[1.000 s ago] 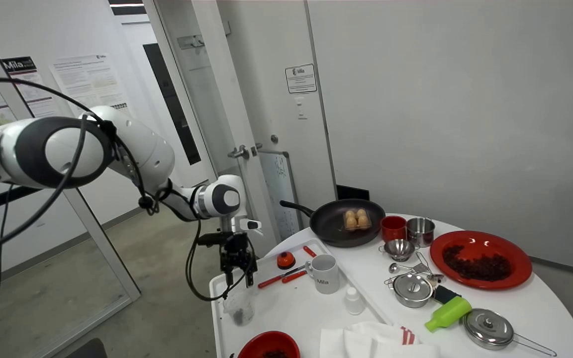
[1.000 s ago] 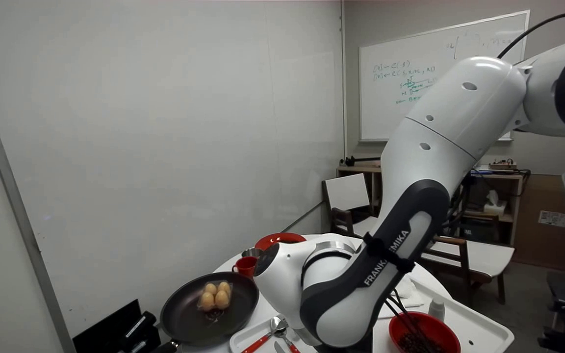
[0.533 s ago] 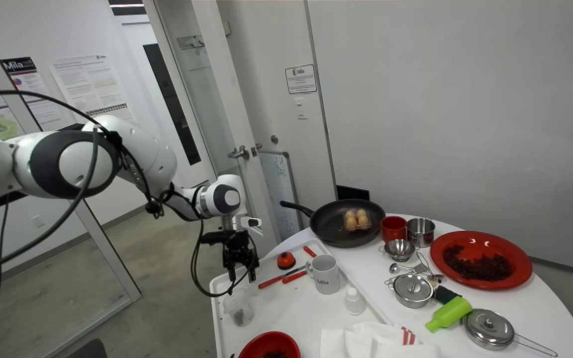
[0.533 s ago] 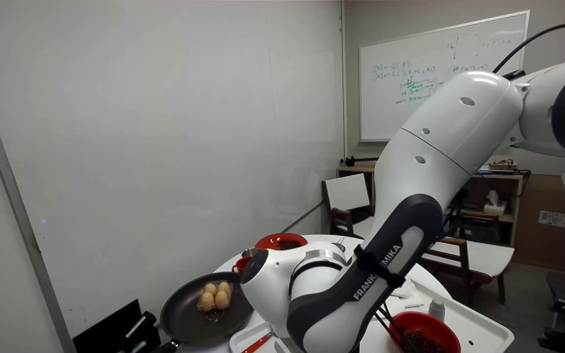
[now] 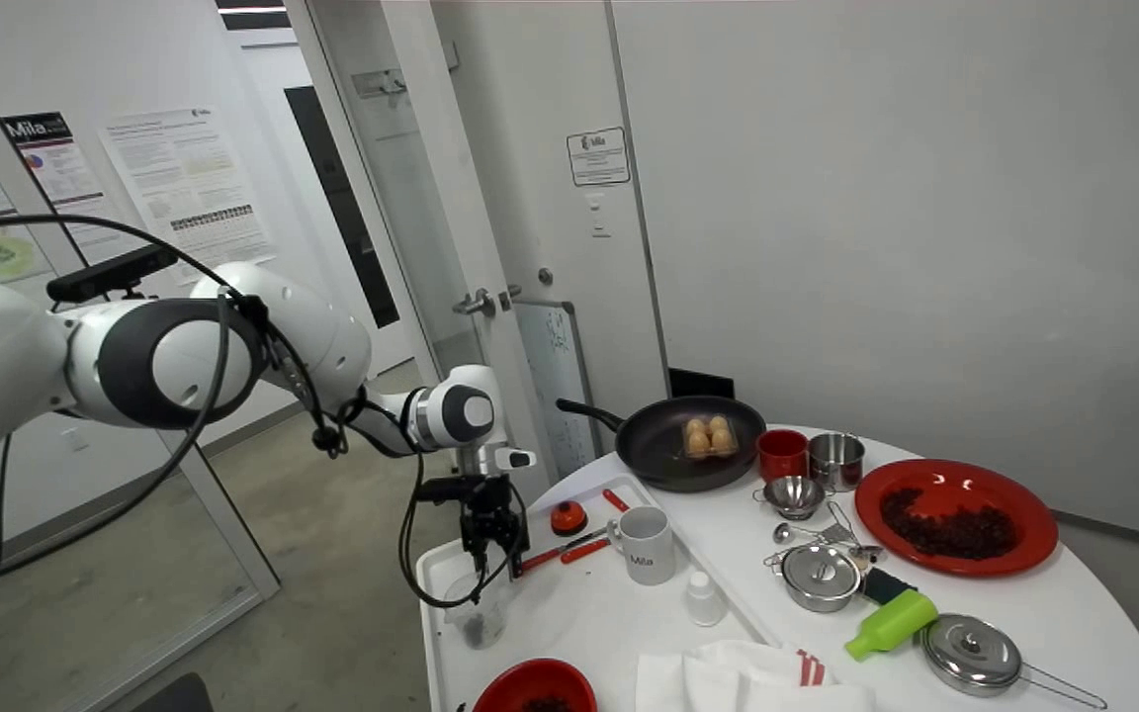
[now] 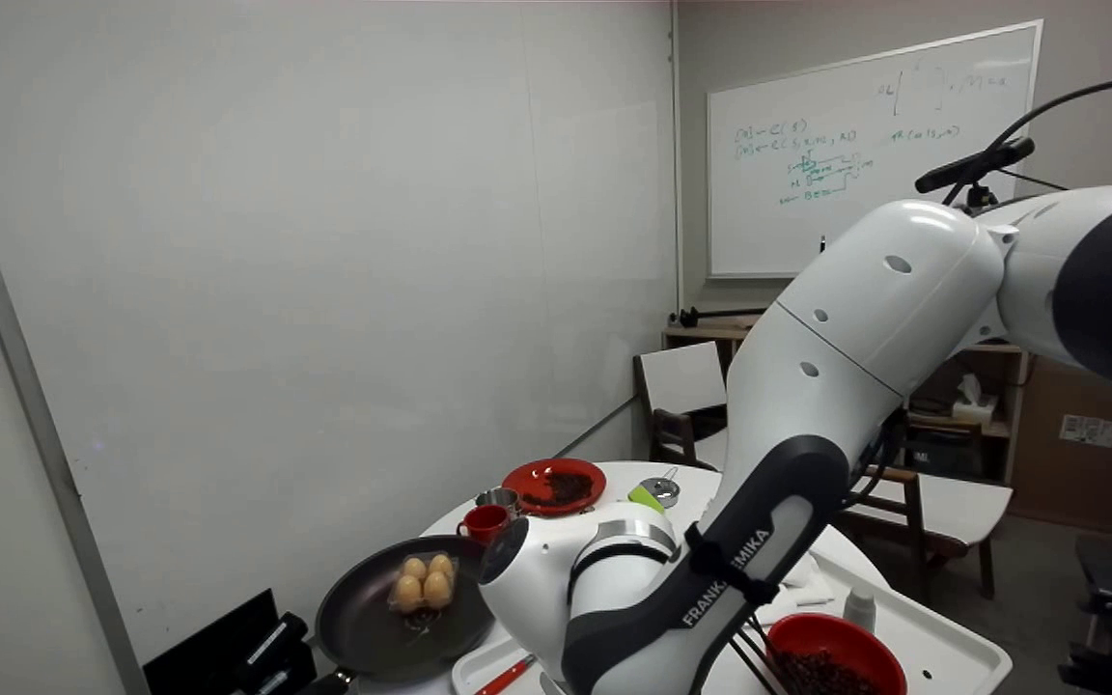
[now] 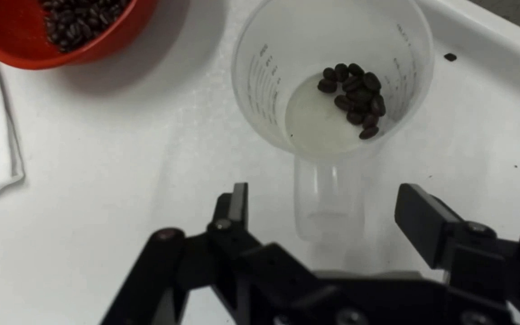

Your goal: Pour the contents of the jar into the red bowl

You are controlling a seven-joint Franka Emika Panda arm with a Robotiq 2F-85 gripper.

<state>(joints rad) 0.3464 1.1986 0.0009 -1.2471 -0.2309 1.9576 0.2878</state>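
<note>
The jar is a clear plastic measuring cup with a handle (image 7: 264, 104), standing on the white tray (image 5: 589, 618) with several dark beans in its bottom. It also shows faintly in an exterior view (image 5: 479, 628). The red bowl (image 5: 508, 684) holds dark beans; it also shows in an exterior view (image 6: 836, 632) and in the wrist view (image 7: 11, 31). My gripper (image 7: 322, 194) is open and empty, above the cup's handle, with one finger on each side of it and apart from it. In an exterior view the gripper (image 5: 498, 581) is just above the cup.
On the tray are a mug (image 5: 646, 549), a white bottle (image 5: 703, 601), red-handled cutlery (image 5: 584, 550), an orange-red timer (image 5: 568, 517) and a white cloth (image 5: 728, 677). On the table are a pan (image 5: 654, 455), a wide red dish (image 5: 925, 485) and small metal pots (image 5: 820, 574).
In the exterior views the arm's elbow has come down. My gripper has shifted a little to the right and lower near the cup. The cup and bowl have not moved.
</note>
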